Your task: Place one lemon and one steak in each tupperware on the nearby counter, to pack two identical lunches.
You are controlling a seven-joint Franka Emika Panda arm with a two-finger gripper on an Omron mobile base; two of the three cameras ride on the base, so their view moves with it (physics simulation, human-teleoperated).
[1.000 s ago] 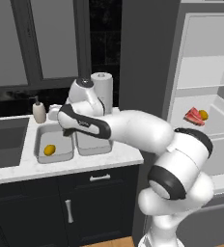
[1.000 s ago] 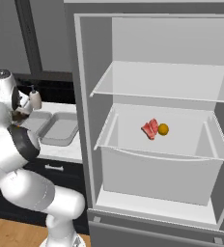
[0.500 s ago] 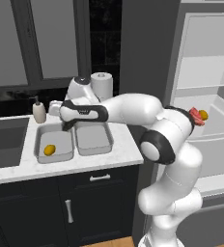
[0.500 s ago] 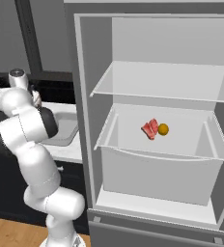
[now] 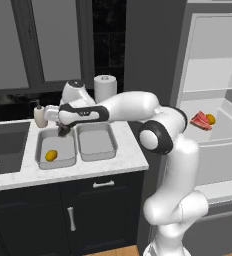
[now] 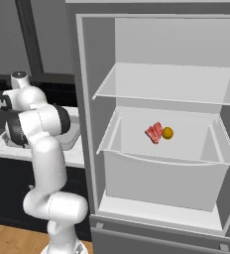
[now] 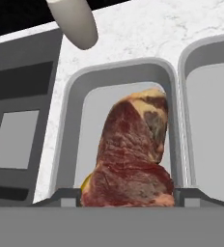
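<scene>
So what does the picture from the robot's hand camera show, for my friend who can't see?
A raw, red marbled steak hangs in the tool above a grey rectangular tupperware on the white marble-look counter. A bit of yellow lemon peeks out beneath the steak, and a second grey tupperware sits alongside.

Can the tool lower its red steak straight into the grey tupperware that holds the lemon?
Probably yes. The tool holds the red steak right above the open grey tupperware with the yellow lemon; nothing lies between them, and bare floor shows beside the lemon.
</scene>
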